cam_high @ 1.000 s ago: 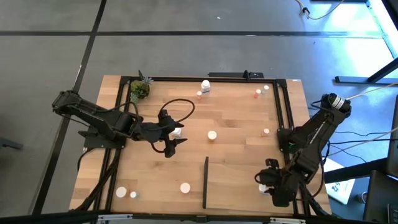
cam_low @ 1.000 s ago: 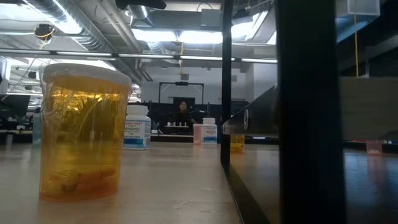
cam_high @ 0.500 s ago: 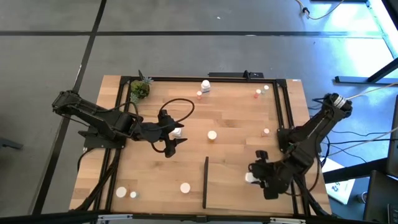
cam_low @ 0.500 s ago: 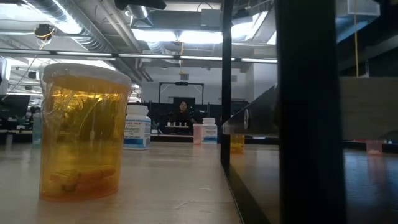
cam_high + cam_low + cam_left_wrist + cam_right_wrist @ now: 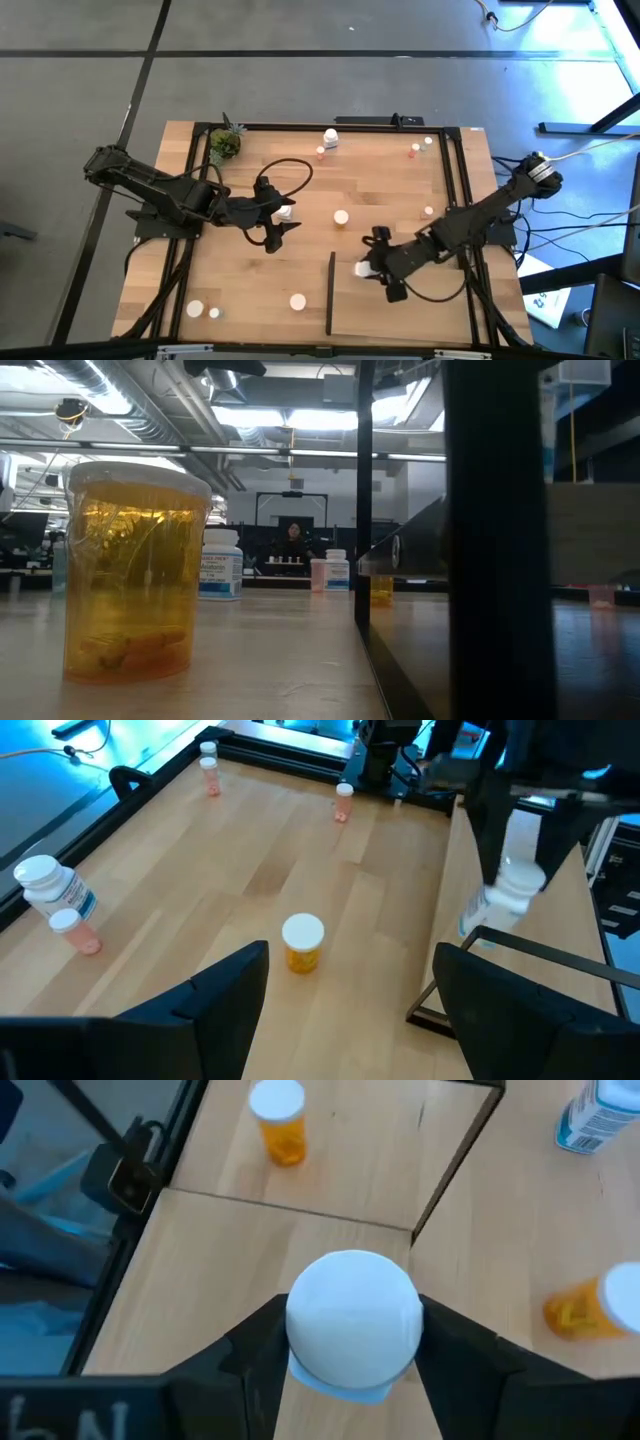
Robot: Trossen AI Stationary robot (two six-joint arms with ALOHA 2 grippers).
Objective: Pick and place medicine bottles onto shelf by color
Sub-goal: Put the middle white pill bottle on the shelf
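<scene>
Standing nearest in the low view, an amber pill bottle (image 5: 137, 572) with a white lid sits on the worktop (image 5: 250, 650), just beside the black upright strip (image 5: 364, 510) of the shelf (image 5: 400, 300). From above, that bottle (image 5: 298, 301) lies left of the strip, with two more white-capped bottles (image 5: 203, 310) near the worktop's front-left corner.

Over the light-wood shelf panel, close to the strip, the right gripper (image 5: 378, 268) has its jaws closed around a white medicine bottle with a blue label (image 5: 352, 1320); the left wrist view shows that bottle (image 5: 503, 900) hanging tilted above the panel, clear of its surface.

Mid-worktop, an amber bottle with a white cap (image 5: 302, 942) stands alone. The left gripper (image 5: 282, 222) hovers left of it with jaws spread wide and nothing between them, and a white bottle (image 5: 286, 212) shows on the worktop below them.

Farther back, a small pink bottle (image 5: 428, 211) stands near the right rail. Along the far edge are a white blue-labelled bottle (image 5: 330, 138) with a small pink one (image 5: 321, 152) beside it, two small bottles (image 5: 421, 147) near the far-right corner, and a green potted plant (image 5: 225, 143) at the far-left corner.
</scene>
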